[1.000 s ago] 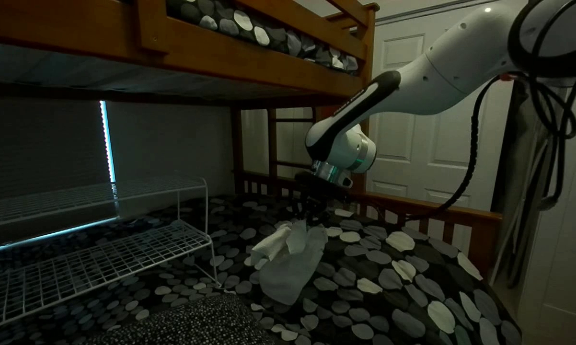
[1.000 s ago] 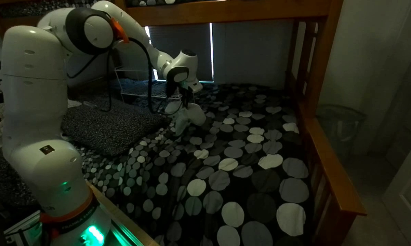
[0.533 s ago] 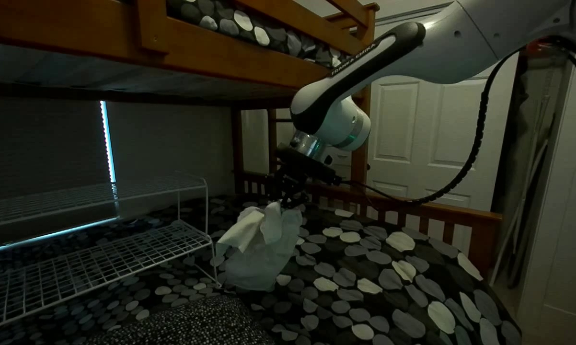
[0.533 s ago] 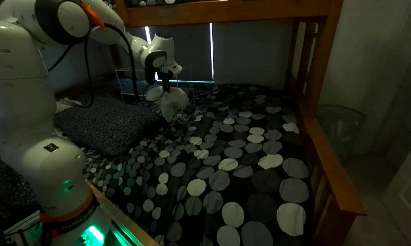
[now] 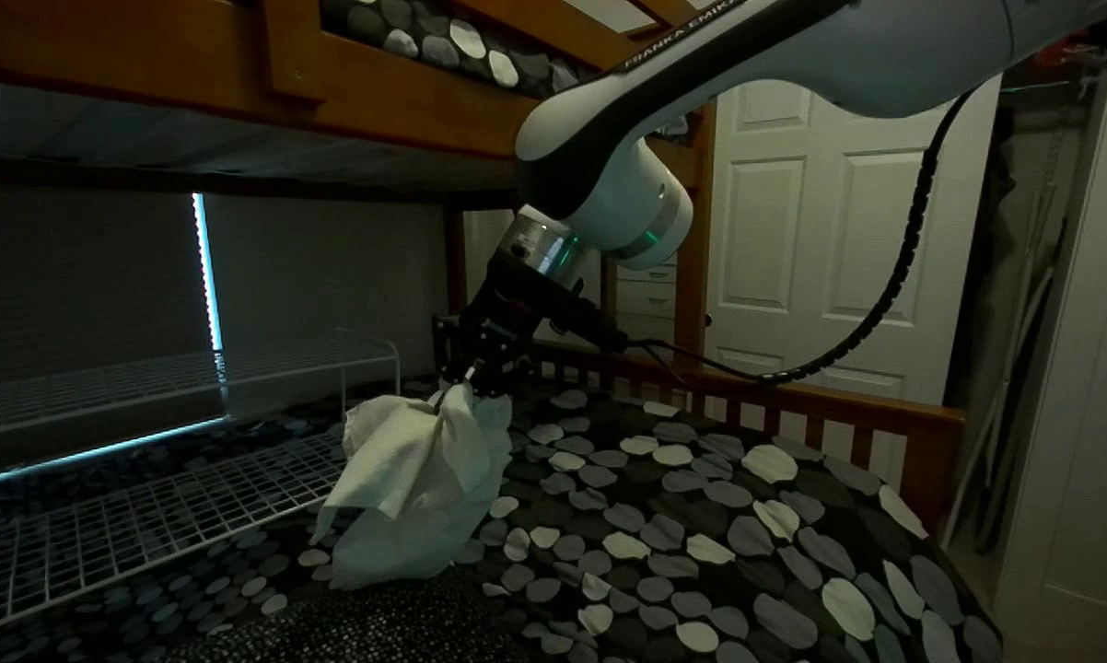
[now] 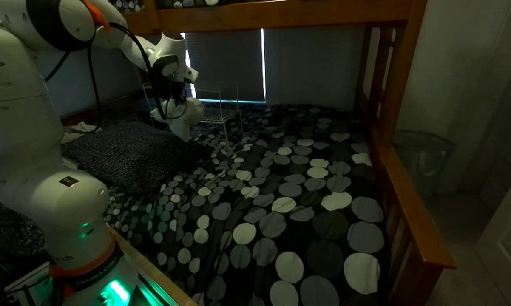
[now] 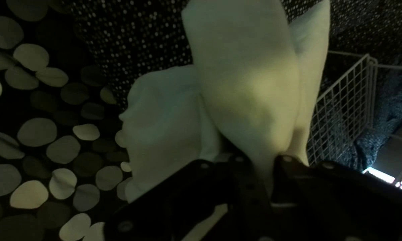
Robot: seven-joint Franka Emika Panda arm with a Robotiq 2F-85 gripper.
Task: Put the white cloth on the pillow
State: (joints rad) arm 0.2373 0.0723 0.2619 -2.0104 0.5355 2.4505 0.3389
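The white cloth point(image 5: 406, 479) hangs in loose folds from my gripper point(image 5: 460, 385). It also shows in an exterior view point(image 6: 186, 121) and fills the upper middle of the wrist view point(image 7: 244, 77). In the wrist view my gripper point(image 7: 263, 164) is shut on a bunched part of the cloth. The pillow, dark with small light specks, lies on the bed, seen in both exterior views point(image 5: 360, 626) point(image 6: 132, 153). In the wrist view the pillow point(image 7: 137, 36) is behind the cloth. The cloth's lower end hangs by the pillow's far edge; whether it touches cannot be told.
A white wire rack point(image 5: 176, 525) stands on the bed close beside the cloth; it also shows in the wrist view point(image 7: 344, 100). The upper bunk's wooden rail point(image 5: 480, 120) is over the bed, near the arm. The dotted bedspread point(image 6: 281, 204) surrounds the pillow.
My gripper has carried the cloth toward the pillow and the rack, leftward in both exterior views. The gripper has tilted more, and the cloth stays in its grip.
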